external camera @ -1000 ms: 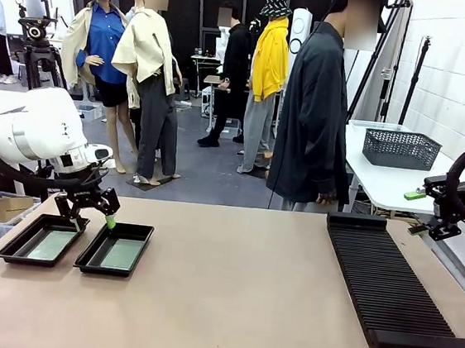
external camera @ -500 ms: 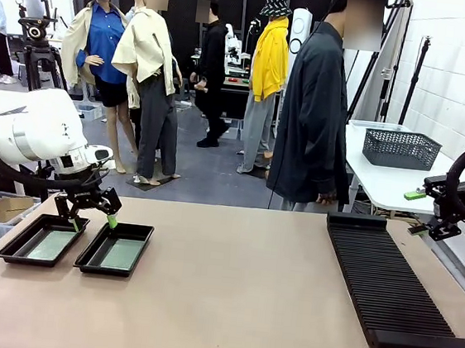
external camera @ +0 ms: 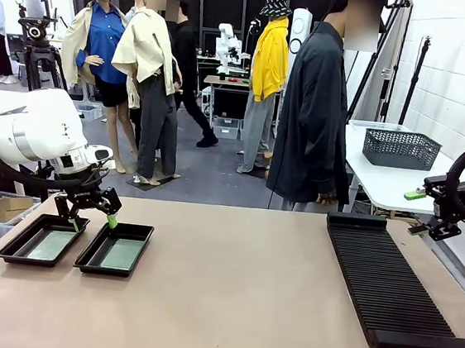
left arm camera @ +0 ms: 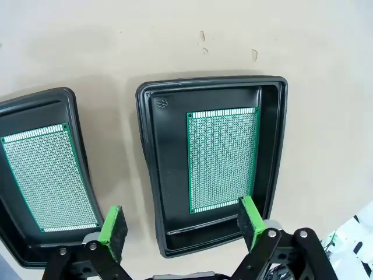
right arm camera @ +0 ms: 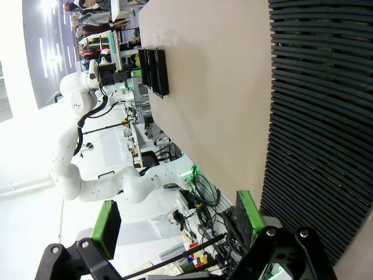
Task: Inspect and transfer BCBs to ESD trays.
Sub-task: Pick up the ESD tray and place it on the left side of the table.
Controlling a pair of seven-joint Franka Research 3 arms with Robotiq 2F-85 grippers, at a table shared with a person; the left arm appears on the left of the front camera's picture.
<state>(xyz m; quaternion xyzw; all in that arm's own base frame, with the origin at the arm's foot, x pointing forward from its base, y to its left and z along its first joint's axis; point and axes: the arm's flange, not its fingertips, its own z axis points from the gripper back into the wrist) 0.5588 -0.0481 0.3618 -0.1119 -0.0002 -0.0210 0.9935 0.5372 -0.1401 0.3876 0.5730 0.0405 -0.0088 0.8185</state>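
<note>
Cut-off tray, tiny far trays

Left wrist view's 9 o'clock edge crops one ESD tray (left arm camera: pixel 35 175) and its BCB (left arm camera: pixel 46 178). Right wrist view's trays (right arm camera: pixel 154 71) are too small to read.

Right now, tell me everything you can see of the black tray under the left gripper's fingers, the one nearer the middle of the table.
The shallow black plastic tray, rectangular with a raised rim and rounded corners, sits flat on the tan table beside its twin tray, close but apart. One thin green perforated circuit board lies flat on its floor, smaller than the floor, with dark margin all round. The open left gripper hovers above its near end; no finger touches it.
</note>
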